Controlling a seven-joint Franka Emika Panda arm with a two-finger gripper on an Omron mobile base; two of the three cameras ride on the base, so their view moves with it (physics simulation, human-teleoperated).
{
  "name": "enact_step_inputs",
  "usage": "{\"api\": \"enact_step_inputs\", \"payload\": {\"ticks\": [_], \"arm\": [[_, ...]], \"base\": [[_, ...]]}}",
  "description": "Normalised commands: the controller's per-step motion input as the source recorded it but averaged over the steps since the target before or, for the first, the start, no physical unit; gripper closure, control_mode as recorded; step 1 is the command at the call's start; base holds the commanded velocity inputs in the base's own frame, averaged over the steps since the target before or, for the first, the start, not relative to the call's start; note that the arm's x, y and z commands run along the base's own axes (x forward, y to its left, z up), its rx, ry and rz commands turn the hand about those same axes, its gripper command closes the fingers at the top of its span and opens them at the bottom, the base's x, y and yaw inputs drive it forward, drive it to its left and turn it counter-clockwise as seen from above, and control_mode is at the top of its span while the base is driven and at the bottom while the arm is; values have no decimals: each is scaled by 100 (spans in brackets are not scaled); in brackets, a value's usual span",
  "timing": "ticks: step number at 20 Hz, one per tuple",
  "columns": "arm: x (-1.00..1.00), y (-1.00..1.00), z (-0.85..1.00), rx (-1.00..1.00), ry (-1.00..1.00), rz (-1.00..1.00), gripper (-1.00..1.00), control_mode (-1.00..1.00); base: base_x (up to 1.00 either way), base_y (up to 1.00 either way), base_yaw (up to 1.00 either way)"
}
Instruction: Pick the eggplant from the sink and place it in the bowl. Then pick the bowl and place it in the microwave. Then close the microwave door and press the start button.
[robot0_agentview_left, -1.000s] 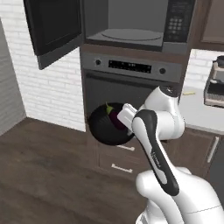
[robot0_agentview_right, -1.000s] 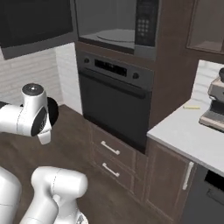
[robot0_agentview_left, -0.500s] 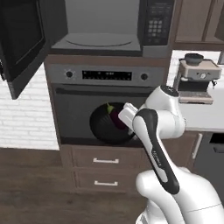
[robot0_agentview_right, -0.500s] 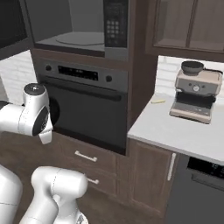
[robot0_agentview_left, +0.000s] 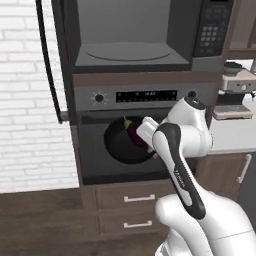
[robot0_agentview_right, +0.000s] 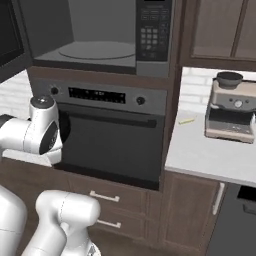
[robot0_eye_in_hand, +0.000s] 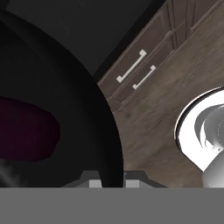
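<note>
The eggplant (robot0_agentview_left: 135, 134) lies inside the bowl (robot0_agentview_left: 122, 141), its green stem cap pointing up toward the microwave (robot0_agentview_left: 140, 35). The bowl is held off the ground in front of the wall oven (robot0_agentview_left: 100, 145), directly below the microwave, and it looks tipped so that its open face turns partly toward the camera. In the hand view the bowl's black rim (robot0_eye_in_hand: 105, 131) runs down between the 2 finger tips, so the gripper (robot0_eye_in_hand: 110, 183) is pinched shut on that rim, with the eggplant (robot0_eye_in_hand: 26, 131) a dark purple mass inside.

The microwave stands above with the microwave door (robot0_agentview_left: 50, 60) swung wide to its left, cavity and turntable (robot0_agentview_left: 125, 50) bare, keypad (robot0_agentview_left: 210, 32) on its right. To the right of the microwave and lower, a coffee machine (robot0_agentview_left: 235, 87) sits on the counter (robot0_agentview_right: 210, 155). Below the oven are 2 drawers (robot0_agentview_left: 137, 210).

The risks, as I judge them: 1 thin rim pinch carries the whole load, so a quick lift could make the bowl swivel or slip. If it tilts further, the eggplant could roll out. Raising it too close to the cabinet could knock the bowl against the oven front or the microwave's lower lip.
</note>
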Motion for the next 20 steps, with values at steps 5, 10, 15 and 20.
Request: {"api": "enact_step_inputs", "payload": {"ticks": [5, 10, 15, 20], "arm": [[0, 0, 0, 0, 0, 0, 100, 100], [0, 0, 0, 0, 0, 0, 100, 100], [0, 0, 0, 0, 0, 0, 100, 100], [0, 0, 0, 0, 0, 0, 100, 100]], "base": [[47, 35, -31], [30, 1, -14], [53, 4, -1], [41, 9, 0]]}}
